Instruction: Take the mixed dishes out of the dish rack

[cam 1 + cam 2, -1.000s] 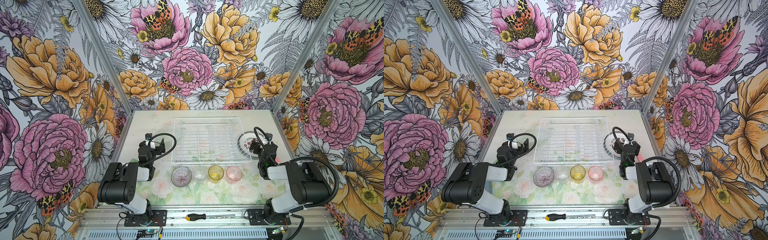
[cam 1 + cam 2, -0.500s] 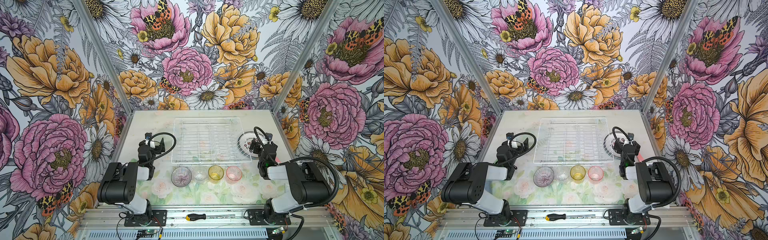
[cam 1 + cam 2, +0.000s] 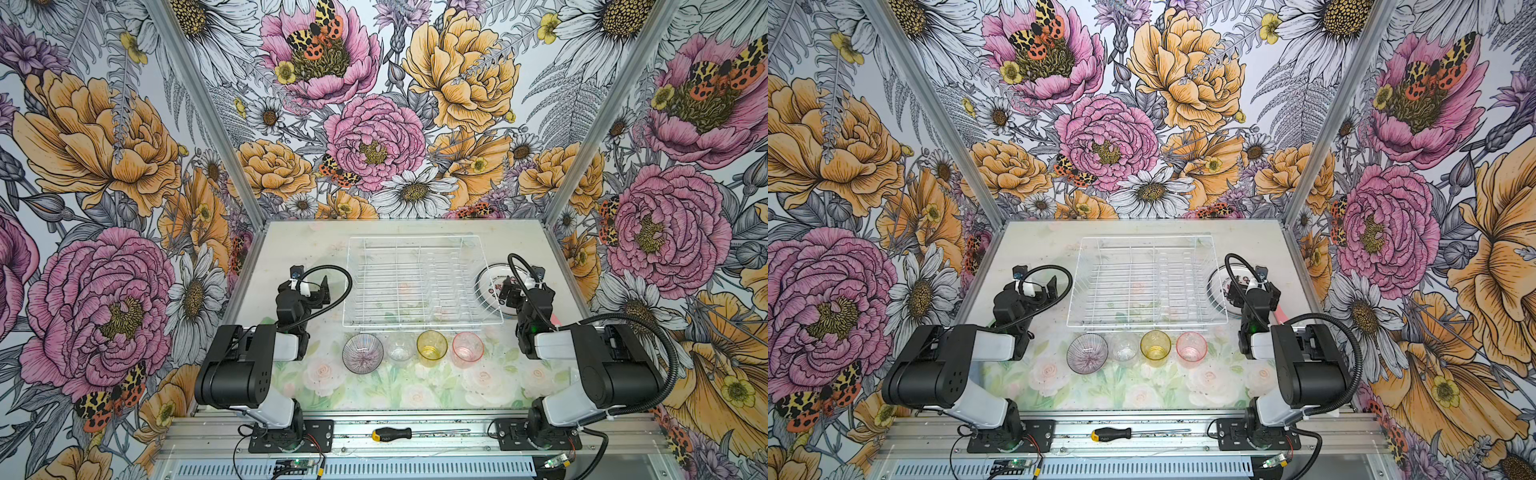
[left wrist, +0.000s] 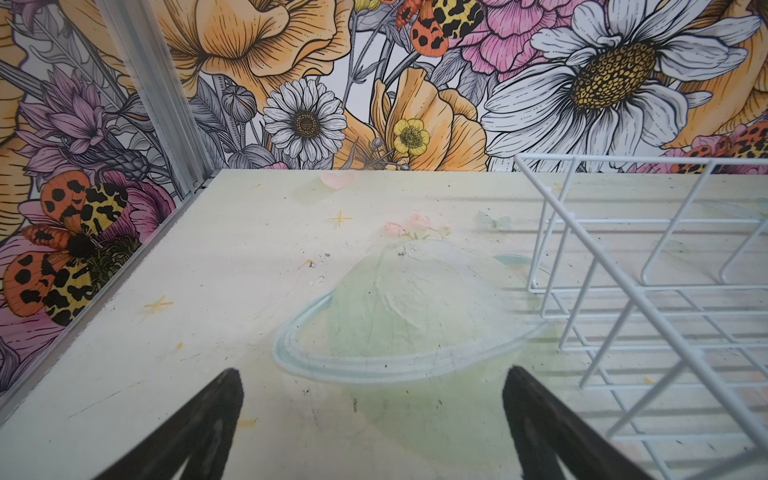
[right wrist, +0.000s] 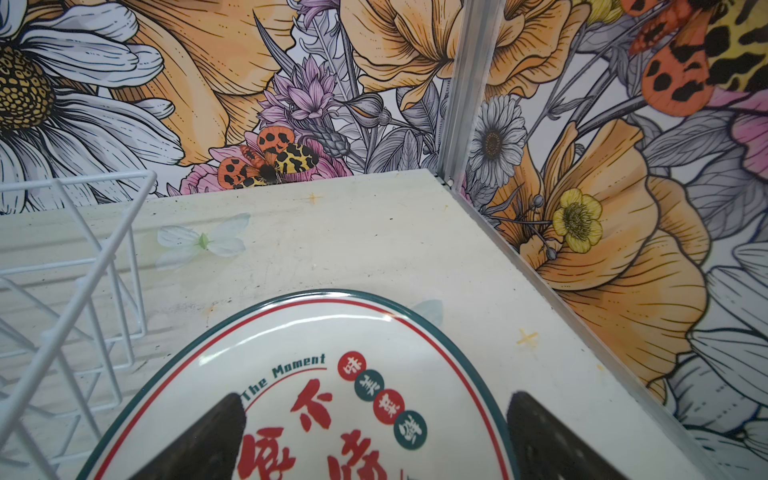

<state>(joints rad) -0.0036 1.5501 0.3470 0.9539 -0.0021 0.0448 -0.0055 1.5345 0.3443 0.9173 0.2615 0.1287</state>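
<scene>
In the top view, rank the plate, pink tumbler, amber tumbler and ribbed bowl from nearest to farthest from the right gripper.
1. plate: under the open right gripper, to the right of the dish rack.
2. pink tumbler: right end of the row in front of the rack.
3. amber tumbler: just left of the pink one.
4. ribbed bowl: left end of the row.

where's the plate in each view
Top view: plate lies beside the rack's right side.
Top view: plate again beside the rack's right side.
Left wrist: not in it.
Right wrist: plate close in the foreground, rack beside it.
Shared landmark: the white rack, seen in all four.
</scene>
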